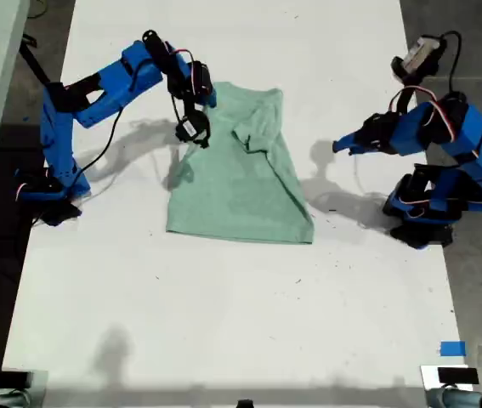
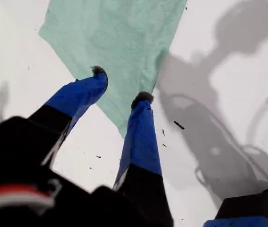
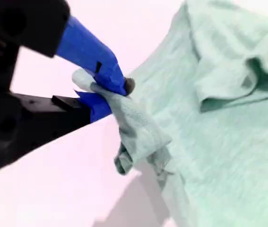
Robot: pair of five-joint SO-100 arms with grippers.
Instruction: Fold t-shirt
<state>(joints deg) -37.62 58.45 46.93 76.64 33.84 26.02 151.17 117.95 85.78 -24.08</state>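
Note:
The pale mint-green t-shirt (image 1: pixel 241 191) lies mostly flat on the white table (image 1: pixel 223 323), with part of its upper half folded over near the collar. My second gripper (image 1: pixel 195 127), on the arm at the exterior view's left, is shut on a bunched bit of the shirt's edge (image 3: pixel 138 135) and holds it lifted off the table. On the arm at the exterior view's right, my first gripper (image 1: pixel 341 146) hangs open beside the shirt, apart from it. In the first wrist view its fingertips (image 2: pixel 143 98) hover over a corner of the t-shirt (image 2: pixel 115 33) with nothing between them.
Both arm bases stand at the table's side edges, one at the exterior view's left (image 1: pixel 49 200) and one at its right (image 1: pixel 428 225). A blue tape mark (image 1: pixel 452 348) sits near the front right corner in the exterior view. Dark floor borders the table.

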